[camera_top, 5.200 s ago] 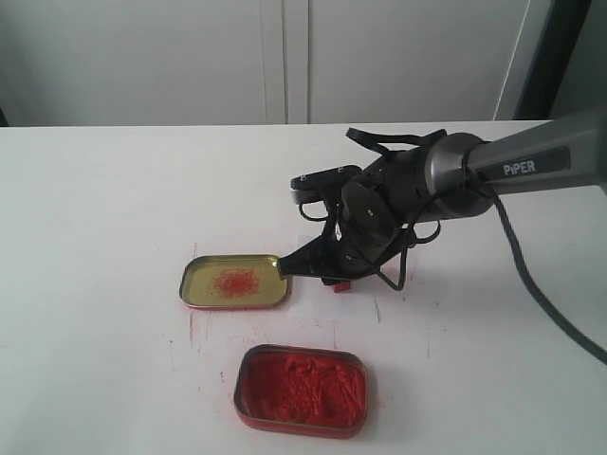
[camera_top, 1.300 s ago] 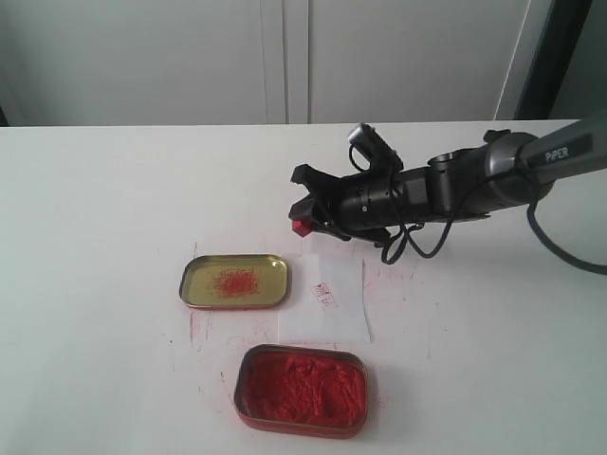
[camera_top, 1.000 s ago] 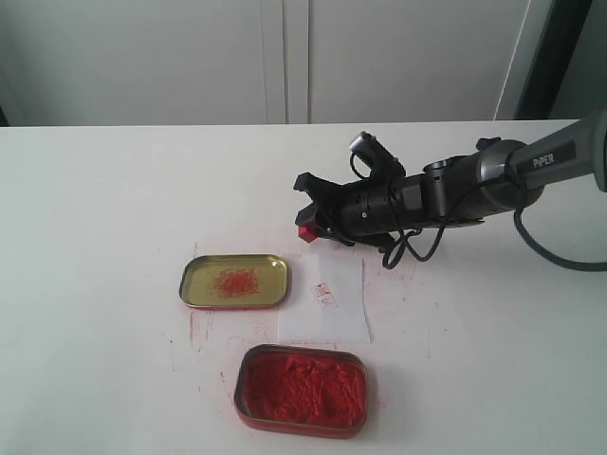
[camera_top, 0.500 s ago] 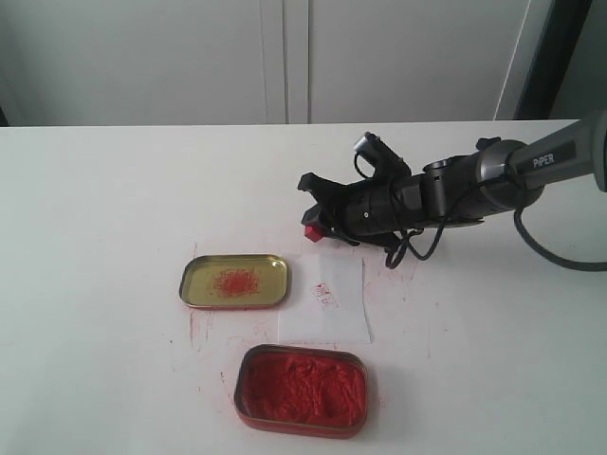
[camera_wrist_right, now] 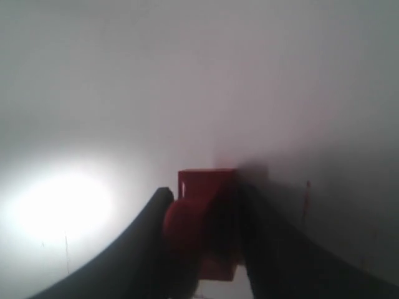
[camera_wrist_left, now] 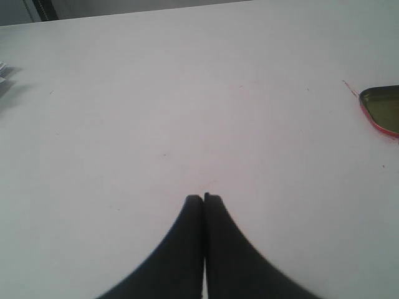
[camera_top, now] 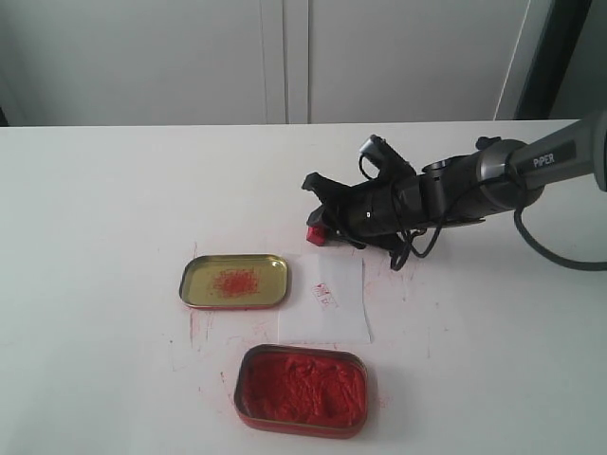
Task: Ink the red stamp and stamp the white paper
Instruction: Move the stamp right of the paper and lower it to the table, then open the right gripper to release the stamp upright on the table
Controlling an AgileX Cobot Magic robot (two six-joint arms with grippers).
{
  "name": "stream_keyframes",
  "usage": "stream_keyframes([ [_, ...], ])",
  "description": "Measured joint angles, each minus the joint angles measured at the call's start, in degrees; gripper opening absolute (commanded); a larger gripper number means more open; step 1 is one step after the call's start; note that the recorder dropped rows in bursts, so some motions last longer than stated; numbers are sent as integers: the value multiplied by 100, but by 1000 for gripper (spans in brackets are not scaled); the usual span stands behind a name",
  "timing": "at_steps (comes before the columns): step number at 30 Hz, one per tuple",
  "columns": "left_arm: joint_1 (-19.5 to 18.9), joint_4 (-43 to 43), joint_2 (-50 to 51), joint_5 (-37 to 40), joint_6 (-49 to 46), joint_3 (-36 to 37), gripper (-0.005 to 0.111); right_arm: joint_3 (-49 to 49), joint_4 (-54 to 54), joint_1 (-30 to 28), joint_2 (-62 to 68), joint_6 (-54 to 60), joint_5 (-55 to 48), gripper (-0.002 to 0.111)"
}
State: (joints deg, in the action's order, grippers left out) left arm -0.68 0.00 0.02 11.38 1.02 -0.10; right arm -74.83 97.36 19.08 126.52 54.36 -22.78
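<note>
The red stamp (camera_top: 317, 234) rests low at the table, just past the far edge of the white paper (camera_top: 332, 308); it shows again as a red block in the right wrist view (camera_wrist_right: 206, 187). My right gripper (camera_top: 322, 223) (camera_wrist_right: 204, 196) has a finger close on each side of the stamp; dark blur hides whether they press it. The paper carries a small red print (camera_top: 323, 294). In the left wrist view my left gripper (camera_wrist_left: 204, 198) is shut and empty over bare table.
The rectangular tin of red ink paste (camera_top: 301, 389) sits near the front edge. Its open lid (camera_top: 235, 281), smeared red inside, lies left of the paper and shows at the edge of the left wrist view (camera_wrist_left: 381, 109). Red smudges mark the tabletop around the paper.
The right gripper has carried the stamp from the paper to just past its far edge. Earlier it stood on the paper, which now bears a print.
</note>
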Motion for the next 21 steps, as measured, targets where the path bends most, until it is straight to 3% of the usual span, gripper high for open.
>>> stream_keyframes([
  [21,0,0,0,0,0,0,0,0,-509,0,-186,-916,445,34],
])
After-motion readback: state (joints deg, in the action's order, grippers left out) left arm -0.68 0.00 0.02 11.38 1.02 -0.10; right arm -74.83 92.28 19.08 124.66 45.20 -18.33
